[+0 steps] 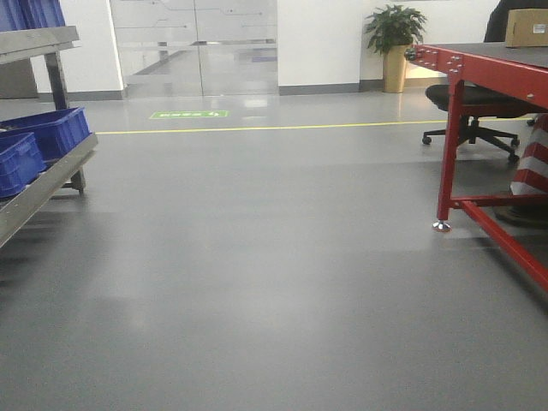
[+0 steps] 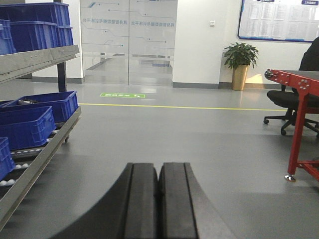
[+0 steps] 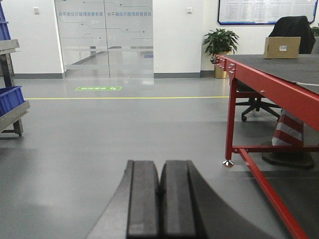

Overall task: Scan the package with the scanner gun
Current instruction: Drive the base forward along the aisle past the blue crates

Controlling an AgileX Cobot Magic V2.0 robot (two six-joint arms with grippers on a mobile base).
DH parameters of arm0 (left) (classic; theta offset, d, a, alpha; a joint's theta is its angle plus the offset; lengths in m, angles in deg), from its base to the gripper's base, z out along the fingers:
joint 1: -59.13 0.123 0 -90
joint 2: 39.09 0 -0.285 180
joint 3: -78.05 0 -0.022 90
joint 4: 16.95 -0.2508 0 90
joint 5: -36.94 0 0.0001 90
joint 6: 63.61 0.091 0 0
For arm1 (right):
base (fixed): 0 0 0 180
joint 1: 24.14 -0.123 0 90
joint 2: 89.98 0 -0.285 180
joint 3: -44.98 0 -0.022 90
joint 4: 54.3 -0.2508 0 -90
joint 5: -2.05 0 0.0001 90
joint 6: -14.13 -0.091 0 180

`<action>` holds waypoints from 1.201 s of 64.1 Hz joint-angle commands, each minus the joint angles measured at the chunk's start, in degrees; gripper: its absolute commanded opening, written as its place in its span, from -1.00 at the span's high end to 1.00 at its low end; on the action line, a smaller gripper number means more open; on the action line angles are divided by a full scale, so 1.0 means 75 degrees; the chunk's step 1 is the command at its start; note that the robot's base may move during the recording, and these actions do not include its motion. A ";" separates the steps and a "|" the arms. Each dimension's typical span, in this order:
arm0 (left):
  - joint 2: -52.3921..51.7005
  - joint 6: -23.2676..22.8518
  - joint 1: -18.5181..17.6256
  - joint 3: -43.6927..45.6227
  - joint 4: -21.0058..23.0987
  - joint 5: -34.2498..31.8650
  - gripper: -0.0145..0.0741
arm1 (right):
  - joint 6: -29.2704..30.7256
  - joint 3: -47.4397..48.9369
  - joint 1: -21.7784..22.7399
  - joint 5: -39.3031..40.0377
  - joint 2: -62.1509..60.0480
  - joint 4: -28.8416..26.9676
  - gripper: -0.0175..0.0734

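A plain brown cardboard box with a small white label, the package (image 3: 282,47), stands at the far end of the red-framed table (image 3: 269,87); the front view catches its corner at the top right, package (image 1: 526,27). The scanner gun is out of view. My left gripper (image 2: 159,167) is shut with its black fingers (image 2: 142,199) pressed together and nothing between them, hanging over bare grey floor. My right gripper (image 3: 160,163) is shut and empty too, left of the table's red leg (image 3: 230,124). Both are far from the package.
A metal rack (image 2: 45,149) with blue bins (image 2: 27,124) stands on the left. A black office chair (image 1: 471,107) sits under the table (image 1: 492,68). A red-white striped cone (image 3: 294,132), a potted plant (image 1: 395,43), glass doors (image 1: 195,43) and a yellow floor line (image 1: 257,128) lie ahead.
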 commanded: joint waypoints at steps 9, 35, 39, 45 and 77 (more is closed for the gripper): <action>-0.0041 -0.0009 -0.0038 0.0032 -0.0019 -0.0099 0.92 | 0.0012 0.0028 0.0037 0.0169 -0.0028 0.0042 0.98; -0.0041 -0.0009 -0.0038 0.0032 -0.0019 -0.0099 0.92 | 0.0012 0.0028 0.0037 0.0169 -0.0028 0.0042 0.98; -0.0041 -0.0009 -0.0038 0.0032 -0.0019 -0.0099 0.92 | 0.0012 0.0028 0.0037 0.0169 -0.0028 0.0042 0.98; -0.0041 -0.0009 -0.0038 0.0032 -0.0019 -0.0117 0.92 | 0.0012 0.0028 0.0037 0.0169 -0.0028 0.0042 0.98; -0.0041 -0.0009 -0.0038 0.0032 -0.0019 -0.0117 0.92 | 0.0012 0.0028 0.0037 0.0169 -0.0028 0.0042 0.98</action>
